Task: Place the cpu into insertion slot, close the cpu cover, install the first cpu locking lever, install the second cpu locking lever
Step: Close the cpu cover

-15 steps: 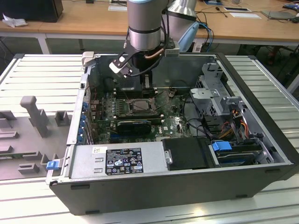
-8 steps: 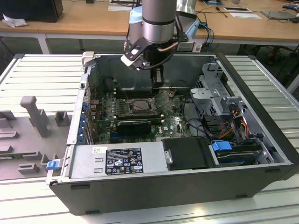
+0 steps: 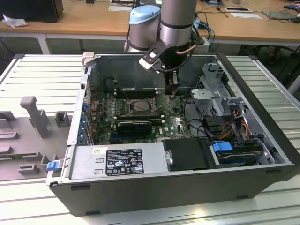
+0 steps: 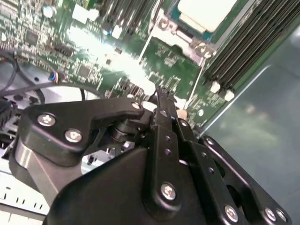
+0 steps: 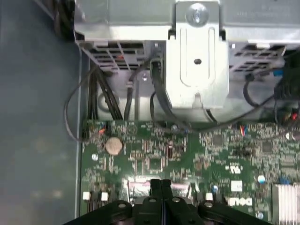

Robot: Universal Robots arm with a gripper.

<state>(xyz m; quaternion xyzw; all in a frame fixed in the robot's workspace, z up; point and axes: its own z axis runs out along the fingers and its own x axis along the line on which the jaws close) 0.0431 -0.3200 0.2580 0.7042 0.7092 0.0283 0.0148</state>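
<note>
In the exterior view my gripper (image 3: 171, 92) hangs inside the open computer case, just to the right of the insertion slot (image 3: 140, 107), a silvery frame on the green board. Its fingers (image 5: 155, 187) are shut against each other, and I see nothing between them. In the second wrist view the pale cpu (image 4: 206, 11) lies flat inside the insertion slot's metal frame (image 4: 185, 37), a short way beyond the fingertips (image 4: 161, 93). I cannot tell whether that frame is the cpu cover lying shut. The gripper (image 5: 161, 183) hovers over the bare board.
Long black memory slots (image 3: 136, 93) (image 4: 243, 42) flank the socket. A grey metal drive cage (image 3: 211, 93) (image 5: 197, 56) with loose cables (image 3: 229, 126) stands on the exterior view's right. A black card (image 3: 134, 125) and the power supply (image 3: 117, 159) lie nearer the front.
</note>
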